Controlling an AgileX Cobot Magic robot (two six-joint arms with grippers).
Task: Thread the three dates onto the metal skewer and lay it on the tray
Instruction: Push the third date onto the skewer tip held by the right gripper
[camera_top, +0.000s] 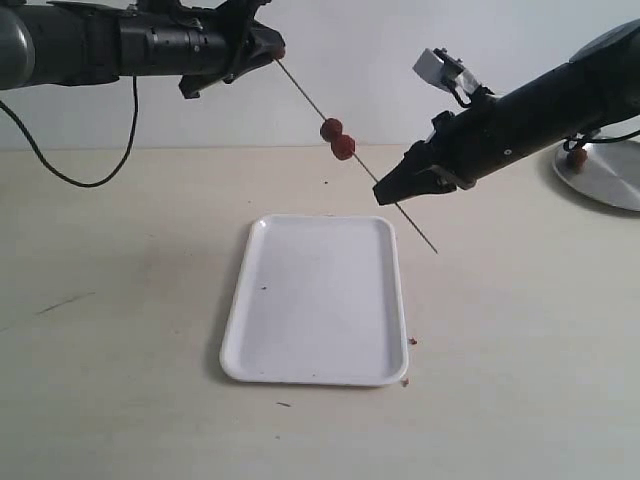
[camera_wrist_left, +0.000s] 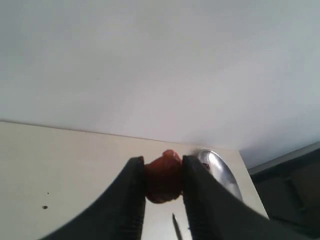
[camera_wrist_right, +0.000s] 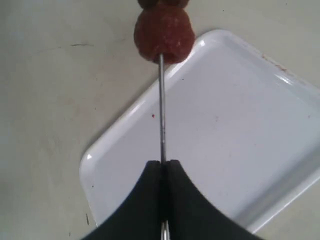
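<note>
The thin metal skewer (camera_top: 310, 96) slants in the air above the white tray (camera_top: 316, 300). Two dates (camera_top: 337, 139) sit threaded side by side near its middle. My right gripper (camera_top: 386, 196) is shut on the skewer's lower part; its tip pokes out beyond the fingers. In the right wrist view the skewer (camera_wrist_right: 161, 107) runs from my right gripper (camera_wrist_right: 164, 164) up to a date (camera_wrist_right: 164, 34) over the tray (camera_wrist_right: 240, 130). My left gripper (camera_top: 272, 47) is shut on the third date (camera_wrist_left: 162, 176) at the skewer's upper end. The left gripper (camera_wrist_left: 163, 162) shows that date squeezed between its fingers.
A round shiny metal plate (camera_top: 612, 175) stands at the far right, with a fourth dark-red fruit (camera_top: 578, 156) by its edge. The same plate (camera_wrist_left: 217, 167) shows behind the left fingers. Small red crumbs (camera_top: 408, 342) lie at the tray's right rim. A black cable (camera_top: 70, 165) hangs at left.
</note>
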